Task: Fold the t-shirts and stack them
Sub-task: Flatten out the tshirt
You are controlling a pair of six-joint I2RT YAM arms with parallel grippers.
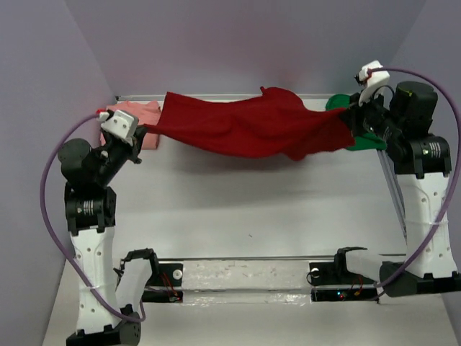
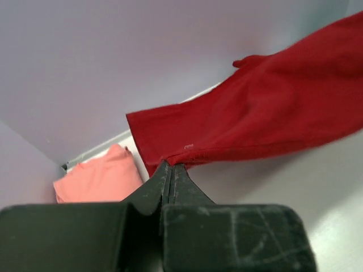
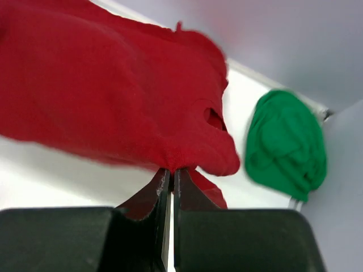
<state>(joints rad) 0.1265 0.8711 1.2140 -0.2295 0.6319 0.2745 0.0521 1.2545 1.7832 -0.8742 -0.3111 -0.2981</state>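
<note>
Top view: red shirt (image 1: pixel 245 130) hangs stretched over the table (image 1: pixel 252 209) between left gripper (image 1: pixel 146 132) and right gripper (image 1: pixel 351 119), unfolded.
Left wrist: jaws pinched on its edge; pink shirt (image 2: pixel 99 175) lies behind (looks folded).
Right wrist: jaws clamped on red cloth; green shirt (image 3: pixel 286 141) bunched, unfolded.
Nothing stacked yet.

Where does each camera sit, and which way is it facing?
Top external: above and behind, looking down on the table; left arm and right arm show, the red shirt stretched between them.
Left wrist: on the left arm, looking past the left fingers toward the pink shirt.
Right wrist: on the right arm, past the right fingers toward the green shirt.
Shared: all see the red shirt.
</note>
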